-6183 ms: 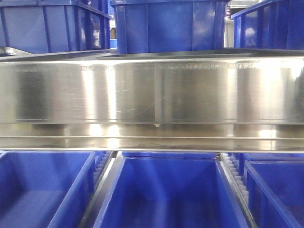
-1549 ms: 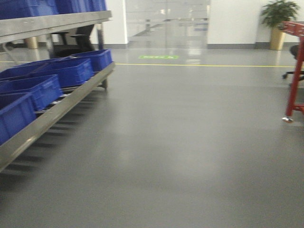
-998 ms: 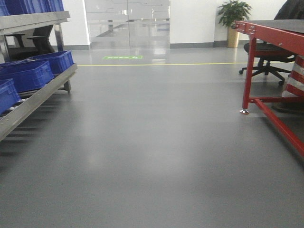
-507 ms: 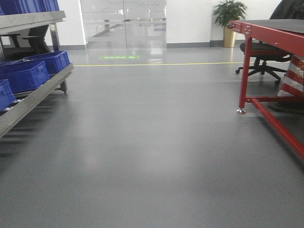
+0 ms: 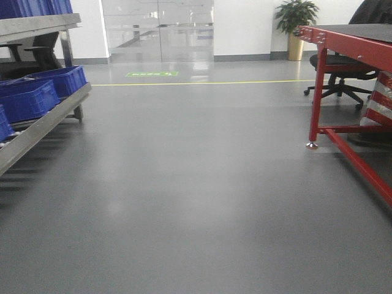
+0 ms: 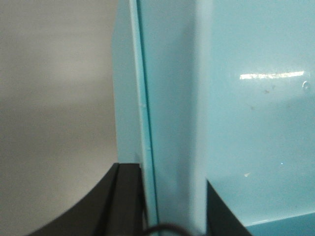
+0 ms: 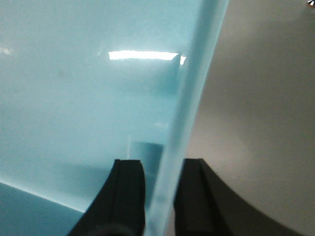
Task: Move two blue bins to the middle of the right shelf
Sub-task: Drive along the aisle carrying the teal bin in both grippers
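Observation:
My left gripper (image 6: 170, 179) is shut on the thin rim and side wall of a pale turquoise bin (image 6: 246, 123), one black finger outside the wall and one inside. My right gripper (image 7: 161, 164) is shut on the opposite wall of the turquoise bin (image 7: 74, 98) in the same way. I cannot tell whether one bin or two stacked bins are held. The bin and both grippers are out of the front view. A stainless steel rack (image 5: 37, 125) stands at the far left of the front view; I cannot tell whether it is the right shelf.
Dark royal-blue ribbed crates (image 5: 27, 98) sit on the rack's lower tier. A red-framed table (image 5: 349, 46) stands at the right, with an office chair (image 5: 340, 76) behind it. Grey floor runs ahead to a yellow line (image 5: 202, 82), glass doors and a potted plant (image 5: 296, 24).
The front view has swung right, away from the rack face. The rack has slid to the left edge and the red table has come into view. Over the last half second the view barely shifts.

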Controlling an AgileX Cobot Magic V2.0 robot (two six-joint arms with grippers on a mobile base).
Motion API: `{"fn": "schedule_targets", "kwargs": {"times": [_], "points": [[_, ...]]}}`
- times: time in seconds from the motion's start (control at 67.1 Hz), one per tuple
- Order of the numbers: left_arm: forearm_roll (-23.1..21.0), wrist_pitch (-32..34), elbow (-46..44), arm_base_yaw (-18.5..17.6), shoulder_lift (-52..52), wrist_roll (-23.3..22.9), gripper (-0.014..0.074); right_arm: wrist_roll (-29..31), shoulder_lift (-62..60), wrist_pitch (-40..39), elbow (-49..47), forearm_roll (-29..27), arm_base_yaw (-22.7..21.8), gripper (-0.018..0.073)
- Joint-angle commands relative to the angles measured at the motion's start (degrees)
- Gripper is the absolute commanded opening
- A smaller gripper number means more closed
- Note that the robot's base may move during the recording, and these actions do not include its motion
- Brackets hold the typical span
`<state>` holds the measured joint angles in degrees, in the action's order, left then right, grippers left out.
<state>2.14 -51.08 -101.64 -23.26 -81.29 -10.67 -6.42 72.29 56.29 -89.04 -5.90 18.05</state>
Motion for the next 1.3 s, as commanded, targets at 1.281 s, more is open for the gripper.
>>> {"fn": "schedule_targets", "kwargs": {"times": [1.281], "points": [[-2.90,8.81,-1.48,-0.42,1.43,-1.39,-0.0111,0.43,-0.54,-2.81,-0.67,0.47,-0.24,-0.0154]]}}
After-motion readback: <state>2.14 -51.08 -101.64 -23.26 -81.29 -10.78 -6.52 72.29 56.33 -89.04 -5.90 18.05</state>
